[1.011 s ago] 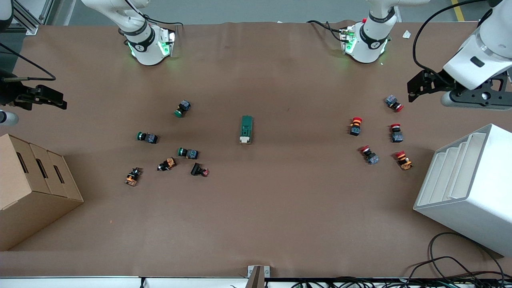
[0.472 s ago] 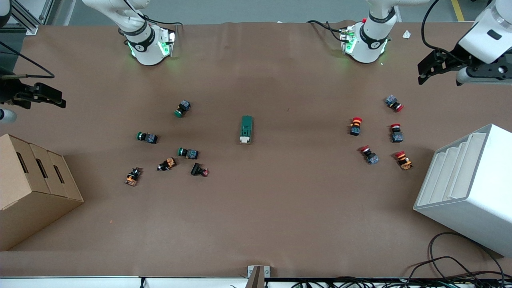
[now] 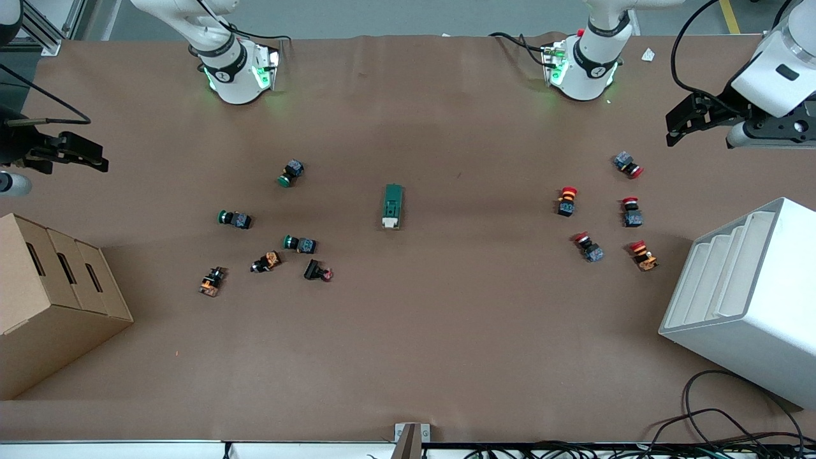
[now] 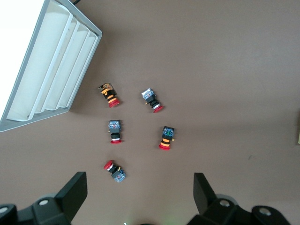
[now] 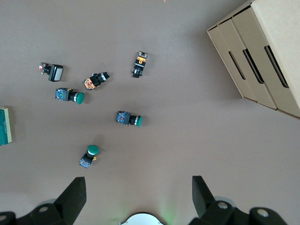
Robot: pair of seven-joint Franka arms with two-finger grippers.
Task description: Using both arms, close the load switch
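The load switch (image 3: 393,206), a dark-green block with a cream lever end facing the front camera, lies flat mid-table between the two arms' bases. Only part of it shows in the right wrist view (image 5: 4,126). My left gripper (image 3: 674,127) is open and empty, up in the air over the table's edge at the left arm's end, above the red-capped buttons (image 4: 115,171). My right gripper (image 3: 97,160) is open and empty, up in the air over the right arm's end. Both are far from the switch.
Green-capped and orange push buttons (image 3: 298,243) lie scattered toward the right arm's end, red-capped ones (image 3: 567,201) toward the left arm's end. A cardboard box (image 3: 51,299) and a white slotted rack (image 3: 746,299) stand at the table's ends. Cables (image 3: 733,427) lie at the front corner.
My left gripper rose and drew back toward the table's edge, then dipped slightly. My right gripper shifted only a little. The load switch has not moved.
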